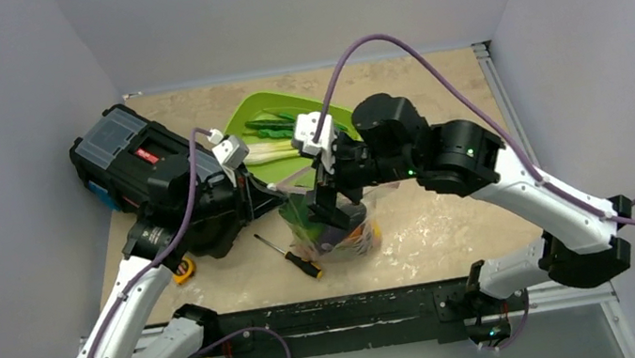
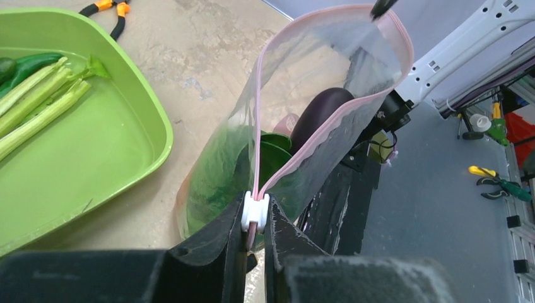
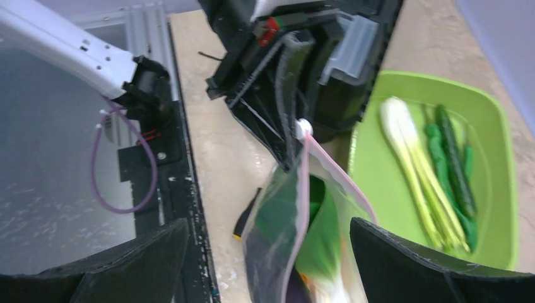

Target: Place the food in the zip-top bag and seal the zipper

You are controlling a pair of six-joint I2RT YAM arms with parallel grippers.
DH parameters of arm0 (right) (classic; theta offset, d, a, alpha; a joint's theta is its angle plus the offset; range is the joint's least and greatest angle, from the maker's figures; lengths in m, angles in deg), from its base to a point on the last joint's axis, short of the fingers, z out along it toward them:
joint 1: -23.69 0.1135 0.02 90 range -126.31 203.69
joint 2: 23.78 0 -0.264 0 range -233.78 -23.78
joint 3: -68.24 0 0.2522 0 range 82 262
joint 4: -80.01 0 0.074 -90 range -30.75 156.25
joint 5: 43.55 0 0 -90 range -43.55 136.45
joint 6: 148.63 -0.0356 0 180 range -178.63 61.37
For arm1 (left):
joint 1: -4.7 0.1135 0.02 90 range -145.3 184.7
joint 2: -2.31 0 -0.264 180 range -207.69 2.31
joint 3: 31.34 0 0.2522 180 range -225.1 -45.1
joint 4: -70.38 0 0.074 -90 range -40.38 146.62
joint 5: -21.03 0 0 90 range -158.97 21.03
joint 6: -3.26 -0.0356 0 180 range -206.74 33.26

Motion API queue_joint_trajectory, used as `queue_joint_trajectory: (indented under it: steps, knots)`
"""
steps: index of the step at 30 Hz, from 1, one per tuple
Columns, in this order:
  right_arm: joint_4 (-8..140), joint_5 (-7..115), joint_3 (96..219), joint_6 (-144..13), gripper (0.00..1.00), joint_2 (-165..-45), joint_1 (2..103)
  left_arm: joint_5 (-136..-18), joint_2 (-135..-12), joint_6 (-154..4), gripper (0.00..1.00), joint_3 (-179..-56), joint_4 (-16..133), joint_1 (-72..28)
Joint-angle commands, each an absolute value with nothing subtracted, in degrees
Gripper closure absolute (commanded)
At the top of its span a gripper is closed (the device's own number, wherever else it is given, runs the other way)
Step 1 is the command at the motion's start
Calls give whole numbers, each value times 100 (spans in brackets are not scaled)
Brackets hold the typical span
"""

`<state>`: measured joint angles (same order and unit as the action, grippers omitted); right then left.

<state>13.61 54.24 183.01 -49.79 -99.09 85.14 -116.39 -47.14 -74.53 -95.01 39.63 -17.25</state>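
– Two grippers: status?
– Left gripper is pinched tight on the bag at one corner, right under the white slider. Right gripper is spread wide, with its fingers either side of the bag mouth. I see no contact with the plastic.
– Where's the bag?
– On the table, just on the near side of the green tray. It stands upright, hung from that pinched corner. The mouth gapes open. The pink zipper is unsealed along nearly its whole length, and the slider sits at the left gripper's end.
– Food?
– In the bag: an eggplant near the top, leafy greens beside it, and an orange piece at the bottom in the top view. On the tray: a white-stemmed stalk and green pods lying side by side.
– Anything else on the table?
– A screwdriver lies just beside the bag on the left arm's side. A black toolbox sits at the far left, and orange-handled pliers lie just past the right end of the tray.
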Motion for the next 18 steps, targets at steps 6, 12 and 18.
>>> queue_joint_trajectory:
  steps: [6, 12, 18]
  knots:
    - [2560, 7046, 18094, -4797, 5, -10599, 8317, -12255, -4710, -7971, 100, -10115, 3315, -1753]
    - [3007, 7262, 17599, -4464, 9, -10422, 7962, -12661, -4798, -8105, 100, -10234, 3096, -1751]
    - [2816, 7582, 17618, -4106, 18, -10512, 7624, -12750, -4867, -8278, 100, -10419, 2883, -1753]
